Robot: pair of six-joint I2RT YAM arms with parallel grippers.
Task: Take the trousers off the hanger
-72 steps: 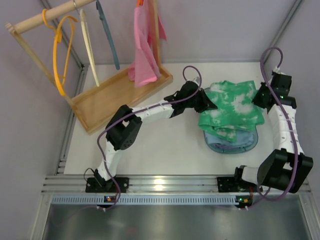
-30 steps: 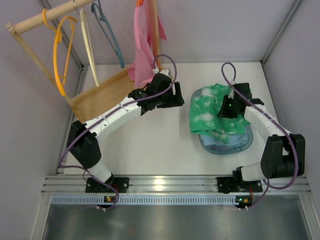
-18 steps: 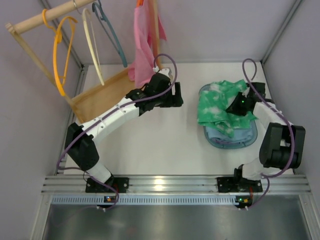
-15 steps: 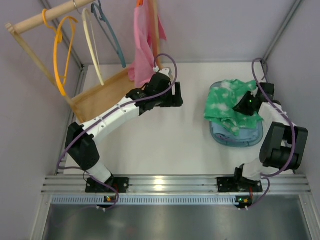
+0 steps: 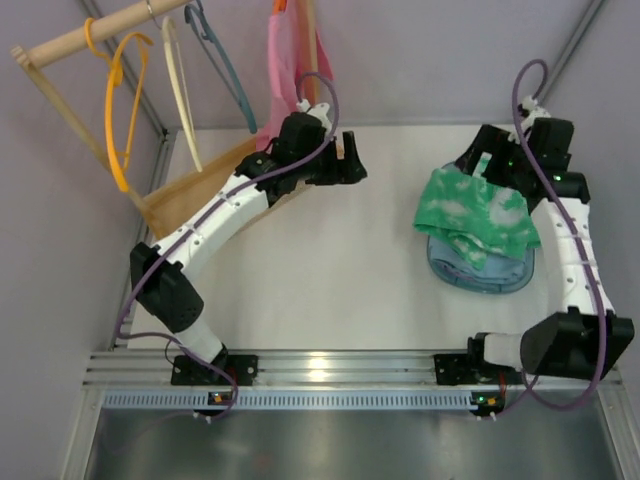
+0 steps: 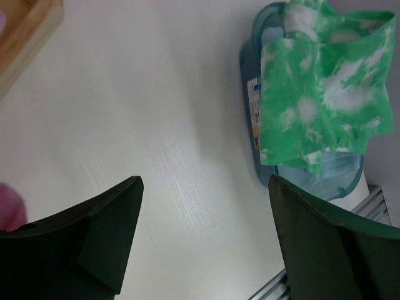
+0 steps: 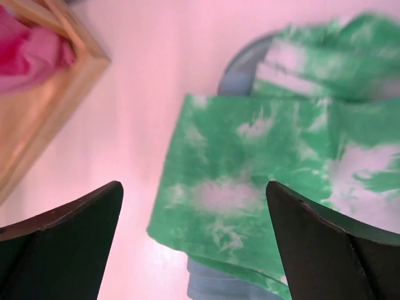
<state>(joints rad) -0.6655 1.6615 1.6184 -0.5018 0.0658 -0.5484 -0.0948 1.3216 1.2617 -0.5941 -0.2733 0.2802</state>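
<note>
Top external view: the trousers lie in a heap on a blue tub on the right side of the table. They droop over the tub's rim. The hanger is well apart from them, hooked on the wooden bar at the back left, between a cream hanger and a pink cloth. The trousers are off it. The left pincer is near the pink cloth, fingers spread wide, holding nothing. The right pincer hangs over the far edge of the trousers, also spread wide with nothing in it. Something light blue may lie under the trousers, but it is hard to tell.
</note>
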